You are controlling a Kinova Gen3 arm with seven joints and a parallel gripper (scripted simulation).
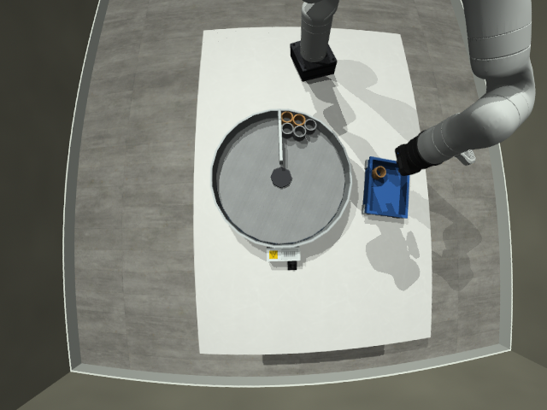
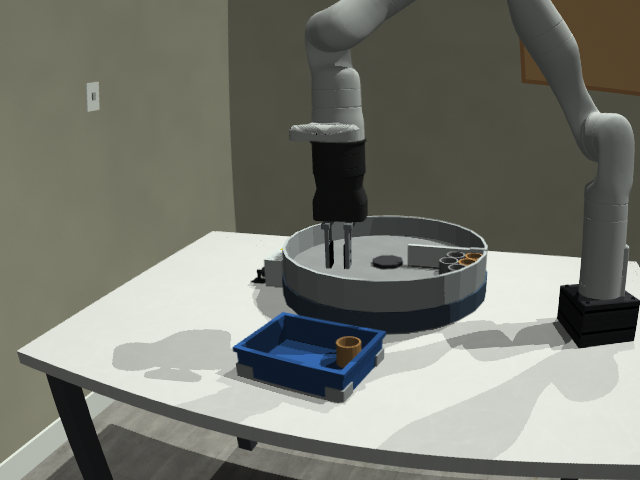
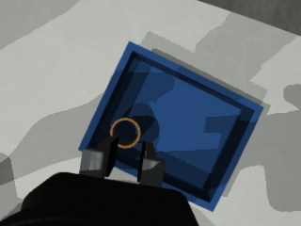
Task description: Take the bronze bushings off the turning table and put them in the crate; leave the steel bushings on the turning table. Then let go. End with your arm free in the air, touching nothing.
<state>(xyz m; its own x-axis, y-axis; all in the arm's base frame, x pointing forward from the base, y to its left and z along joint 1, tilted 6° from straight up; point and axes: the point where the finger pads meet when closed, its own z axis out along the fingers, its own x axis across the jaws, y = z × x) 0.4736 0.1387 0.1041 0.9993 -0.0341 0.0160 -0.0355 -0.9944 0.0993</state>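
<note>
My gripper [image 2: 338, 265] [image 3: 129, 153] is open and empty, fingers down, well above the crate; in the top view its fingers are hidden. A bronze bushing [image 1: 375, 176] [image 2: 348, 355] [image 3: 139, 133] stands upright in a corner of the blue crate [image 1: 389, 196] [image 2: 294, 375] [image 3: 188, 115]. On the turning table [image 1: 247, 194] [image 2: 372, 297], two bronze bushings, one [image 1: 287, 112] [image 2: 473, 254] against the divider and one [image 1: 298, 114] beside it, stand at the rim. Three steel bushings, one [image 1: 299, 137] in front, stand packed close to them.
The upright divider [image 1: 280, 141] [image 2: 426, 254] runs from the turning table's rim towards its dark hub [image 1: 280, 178] [image 2: 387, 261]. The raised rim stands between the bushings and the crate. A control box [image 1: 283, 254] sits at the turning table's side. The arm's black base [image 1: 314, 66] [image 2: 598, 317] stands near the bushings' side.
</note>
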